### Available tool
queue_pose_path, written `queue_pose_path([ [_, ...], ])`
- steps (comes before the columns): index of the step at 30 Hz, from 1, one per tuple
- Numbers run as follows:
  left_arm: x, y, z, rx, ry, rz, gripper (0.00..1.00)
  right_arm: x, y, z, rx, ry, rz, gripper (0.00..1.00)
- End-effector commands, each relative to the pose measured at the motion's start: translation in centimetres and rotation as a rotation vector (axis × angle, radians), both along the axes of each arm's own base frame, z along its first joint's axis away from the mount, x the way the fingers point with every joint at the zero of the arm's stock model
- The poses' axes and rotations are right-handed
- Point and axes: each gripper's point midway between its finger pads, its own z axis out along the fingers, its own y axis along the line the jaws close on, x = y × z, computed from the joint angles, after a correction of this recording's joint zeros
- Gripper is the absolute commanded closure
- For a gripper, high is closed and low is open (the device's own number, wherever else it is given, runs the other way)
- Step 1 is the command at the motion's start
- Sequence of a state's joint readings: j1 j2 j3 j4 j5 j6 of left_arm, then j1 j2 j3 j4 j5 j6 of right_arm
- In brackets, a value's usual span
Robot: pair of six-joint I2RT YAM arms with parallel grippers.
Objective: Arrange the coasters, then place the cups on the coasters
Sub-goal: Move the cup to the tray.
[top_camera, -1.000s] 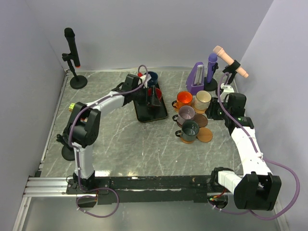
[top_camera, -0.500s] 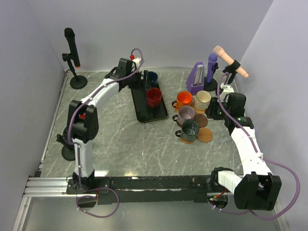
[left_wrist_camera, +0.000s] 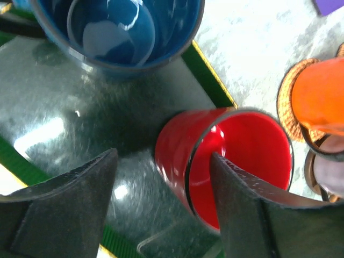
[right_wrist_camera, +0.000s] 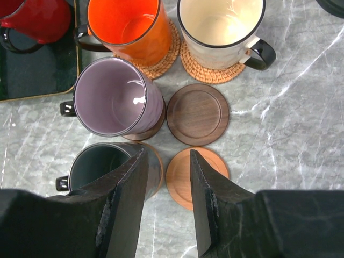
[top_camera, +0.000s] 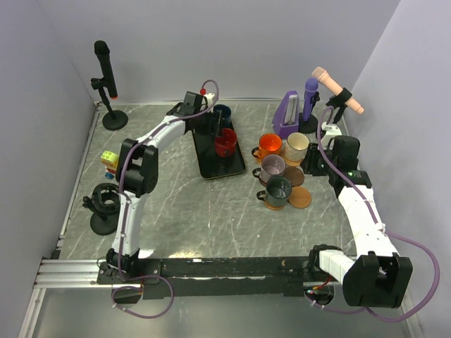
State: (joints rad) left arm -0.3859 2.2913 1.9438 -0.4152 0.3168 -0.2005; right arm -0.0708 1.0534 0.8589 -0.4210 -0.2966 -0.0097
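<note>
Pincer on the left arm (left_wrist_camera: 162, 156) is hanging spread, straddling the red cup's (left_wrist_camera: 242, 150) wall; right pincer (right_wrist_camera: 167, 151) is hovering parted, empty, over a bare coaster (right_wrist_camera: 180, 180).

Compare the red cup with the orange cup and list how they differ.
The red cup stands on the black tray with no coaster under it; the orange cup stands on a woven coaster on the table. The left claw straddles the red cup's wall, jaws open; no claw is at the orange cup. Both are upright, empty, with dark handles.
</note>
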Motion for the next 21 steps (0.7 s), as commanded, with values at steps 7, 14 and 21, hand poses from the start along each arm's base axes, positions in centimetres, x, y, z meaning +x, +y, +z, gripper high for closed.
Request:
queue_pose_path([
  [7, 1.5, -3.9, 2.0, -0.088, -0.092, -0.070, 0.49, 0.6, 0.1, 2.7, -0.029, -0.052, 0.021, 0.56],
  [14, 0.5, -2.8, 2.2, -0.034, -0.102, -0.066, 0.89, 0.6, 0.1, 2.8, -0.024, -0.054, 0.017, 0.57],
  [21, -1.1, 0.4, 5.1, 0.075, -0.148, 0.137, 0.99, 1.0, 0.5, 3.0, -0.014, -0.068, 0.020, 0.56],
])
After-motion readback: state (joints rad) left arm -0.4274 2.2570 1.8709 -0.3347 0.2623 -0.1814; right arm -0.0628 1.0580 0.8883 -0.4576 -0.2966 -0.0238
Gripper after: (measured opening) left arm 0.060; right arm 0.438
